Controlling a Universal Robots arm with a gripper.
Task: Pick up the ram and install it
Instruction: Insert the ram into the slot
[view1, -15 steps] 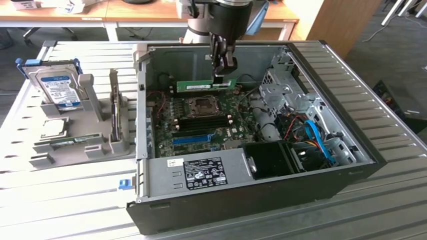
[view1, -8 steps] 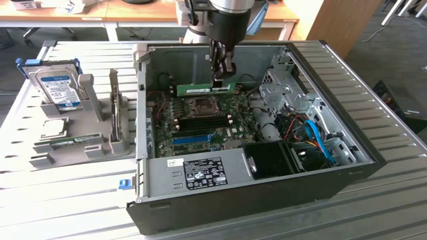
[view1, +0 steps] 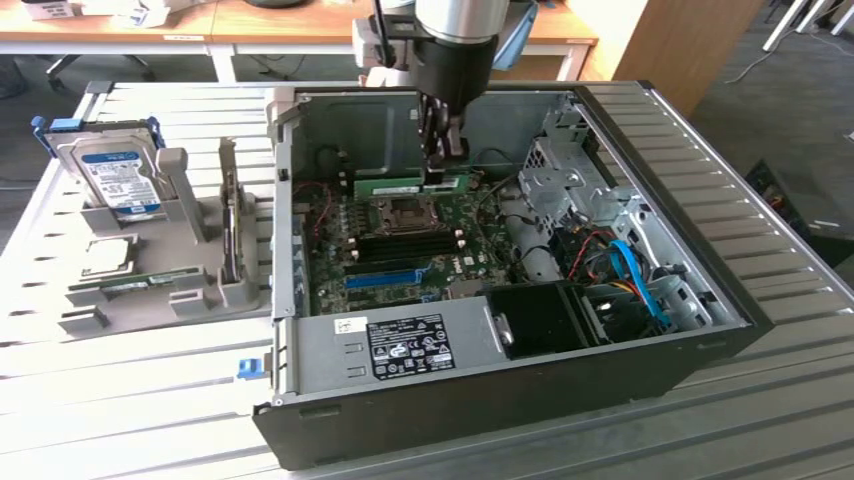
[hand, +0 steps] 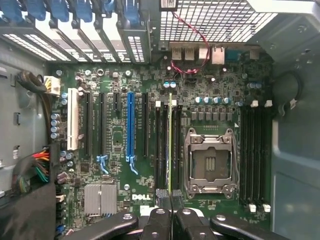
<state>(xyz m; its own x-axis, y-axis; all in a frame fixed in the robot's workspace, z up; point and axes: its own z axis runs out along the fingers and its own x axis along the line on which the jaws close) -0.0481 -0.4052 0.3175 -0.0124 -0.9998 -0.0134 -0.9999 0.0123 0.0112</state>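
"Well, where's the ram (view1: 400, 185)?"

"Low inside the open computer case (view1: 534, 410), clamped on edge between the closed fingers (hand: 162, 197) of the gripper (view1: 446, 158)."

"Which way does it run?"

"Lengthwise along the dark memory slots (hand: 161, 145), just beside the empty processor socket (hand: 210, 160). The gripper holds it off-centre."

"Seated?"

"Can't tell. From the wrist it's a thin sliver, its lower edge hidden, so any gap to the slot is unclear."

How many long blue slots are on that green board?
1: the blue expansion slot runs between black slots on the motherboard. Cables cover some board, so more may hide.
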